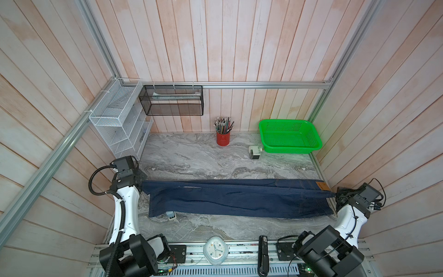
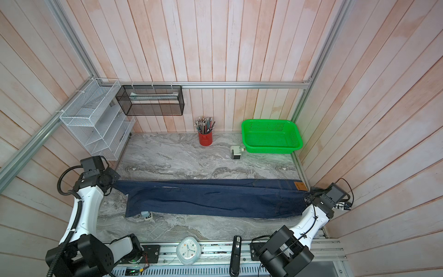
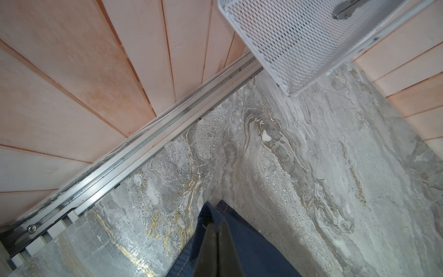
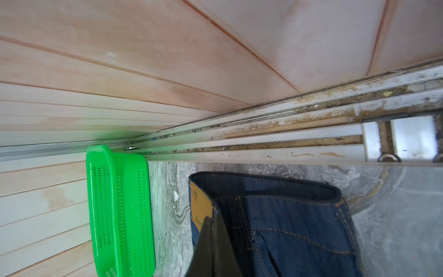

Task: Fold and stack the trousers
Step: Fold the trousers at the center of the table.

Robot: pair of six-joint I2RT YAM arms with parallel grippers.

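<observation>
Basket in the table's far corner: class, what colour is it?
The basket is bright green with perforated walls, and it shows best in a top view.

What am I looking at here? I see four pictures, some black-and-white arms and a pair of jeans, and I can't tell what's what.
It is a robot with a left arm and a right arm, meant to fold the trousers. Both top views look down on the whole scene. The other two pictures come from small cameras on each arm's wrist. The left pincer is shut on a leg end of the trousers. The right pincer is shut on the waistband beside the tan patch, so the trousers lie stretched across the marble table. Also there: a green basket, a red pencil cup and a clock.
</observation>
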